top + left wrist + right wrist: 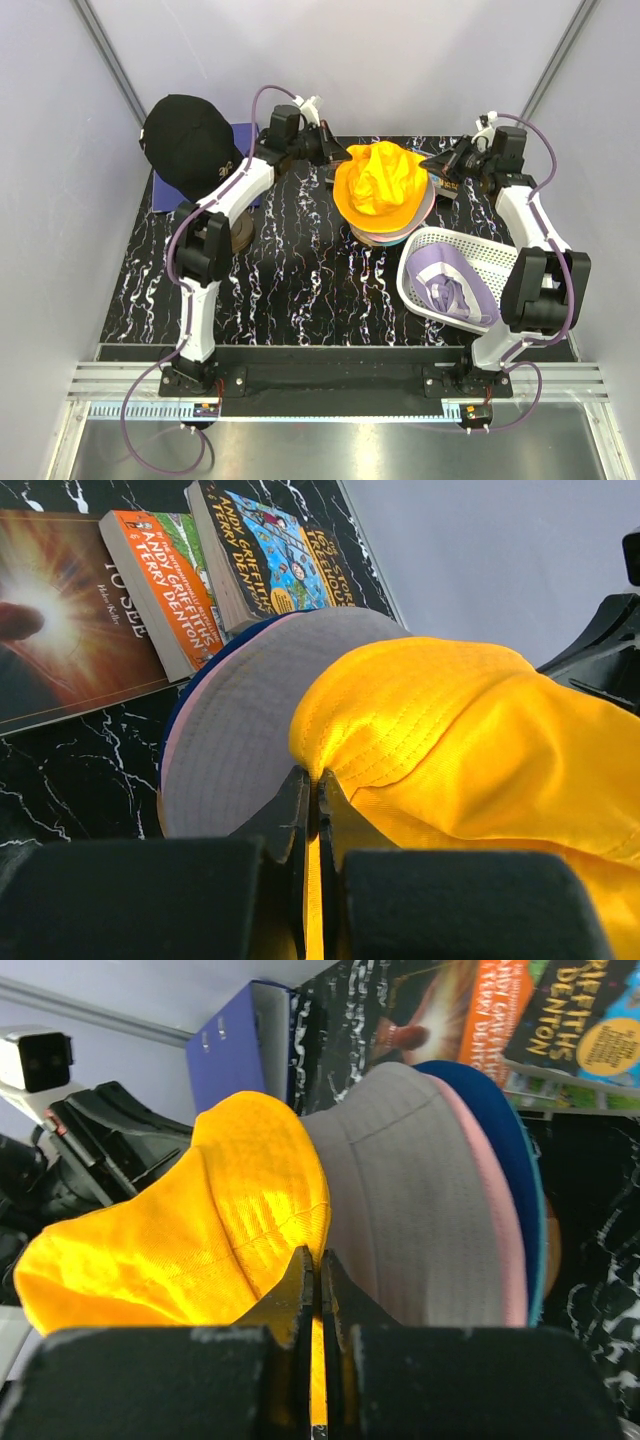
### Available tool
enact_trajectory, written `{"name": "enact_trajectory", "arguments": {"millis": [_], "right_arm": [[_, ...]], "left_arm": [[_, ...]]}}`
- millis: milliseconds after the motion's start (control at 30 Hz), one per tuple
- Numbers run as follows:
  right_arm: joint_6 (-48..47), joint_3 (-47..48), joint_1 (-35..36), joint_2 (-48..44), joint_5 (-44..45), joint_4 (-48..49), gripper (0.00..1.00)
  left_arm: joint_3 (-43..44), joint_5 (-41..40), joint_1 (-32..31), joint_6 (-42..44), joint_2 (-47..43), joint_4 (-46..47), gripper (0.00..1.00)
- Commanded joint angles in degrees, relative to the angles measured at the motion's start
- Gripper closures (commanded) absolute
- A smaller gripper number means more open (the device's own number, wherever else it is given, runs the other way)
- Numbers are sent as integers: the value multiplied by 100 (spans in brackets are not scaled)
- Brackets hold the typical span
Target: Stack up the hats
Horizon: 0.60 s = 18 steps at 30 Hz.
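An orange hat sits crumpled on top of a pile of hats at the far middle of the black marbled tabletop. Both arms reach in to it from either side.

The left claw is closed on the orange hat's fabric at its left edge; the two fingers are pressed together with a thin fold of yellow-orange cloth pinched between them. The right claw is closed the same way on the hat's right edge, also with a sliver of cloth between its fingers. The hat's crown bulges up between the two grips, wrinkled and uneven.

Under the orange hat the pile shows as layered brims: a pale grey hat directly below, then a pink hat, then a blue hat, with a thin teal edge at the very bottom.

Beyond the pile, a row of books lies flat on the tabletop near its far edge.

At the far left a black cap stands raised above the tabletop, its peak pointing right; what holds it up is hidden under it. A blue binder lies just beside it.

On the right side, nearer than the pile, a white basket rests on the tabletop beside the right arm. A lavender hat lies inside it, well apart from the pile.
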Motion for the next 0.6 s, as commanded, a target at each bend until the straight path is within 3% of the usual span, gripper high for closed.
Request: {"name": "enact_trajectory", "arguments": {"millis": [0, 567], "right_arm": [[-500, -105, -180, -157, 817, -472, 100], [-1195, -598, -189, -26, 1599, -1026, 100]], "left_arm": [[97, -178, -74, 146, 137, 234, 100], [-1213, -881, -207, 656, 154, 375, 100]]}}
